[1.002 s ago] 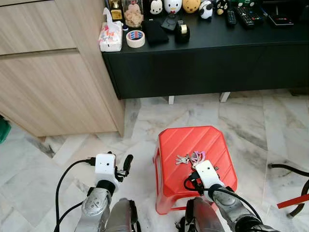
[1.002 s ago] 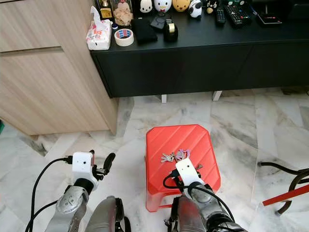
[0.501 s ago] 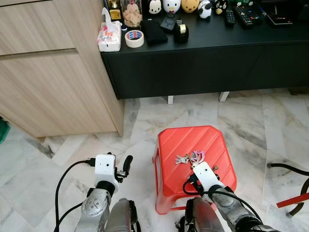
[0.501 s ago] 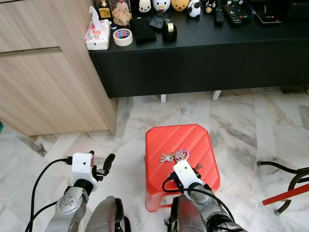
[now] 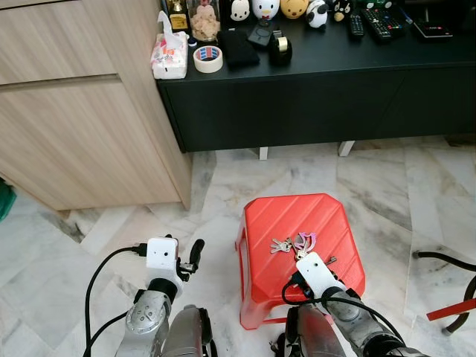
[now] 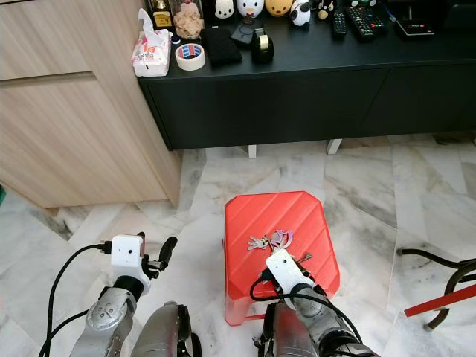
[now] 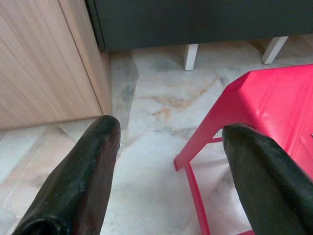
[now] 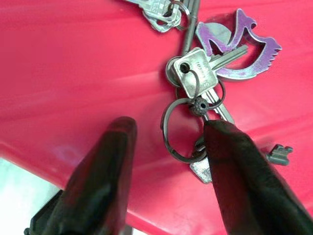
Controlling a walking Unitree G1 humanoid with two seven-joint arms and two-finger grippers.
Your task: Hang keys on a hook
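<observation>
Keys (image 5: 294, 244) lie in a loose bunch on top of red stool (image 5: 275, 223), towards its near side, w/ a purple bird-shaped tag (image 8: 242, 46) among them. Stool stands on marble floor (image 5: 387, 186), in front of a black cabinet (image 5: 320, 82) at the far side; wooden cupboard (image 5: 82, 126) far left.

Right gripper (image 8: 168, 147) is low over the stool's near part, right at the bunch. Head views show the white wrist block just near of the keys, fingers hidden under it. Right wrist view fills that in: the two black fingers (image 8: 102, 171) are spread apart, not clamped on anything, w/ a big dark key ring (image 8: 178, 129) lying between them. One fingertip sits at the ring's edge; contact can't be judged. Tag, a square-headed silver key (image 8: 195, 78) and smaller keys lie just beyond.

Left gripper (image 7: 166, 161) hangs over the floor left of the stool, fingers (image 7: 83, 171) wide apart, nothing between them. Left wrist view looks past them to the stool's left edge and leg, floor, cupboard side.

Cabinet top: tape roll (image 5: 209, 59), tissue pack (image 5: 169, 56), figurines (image 5: 265, 8), remotes (image 5: 379, 22).
</observation>
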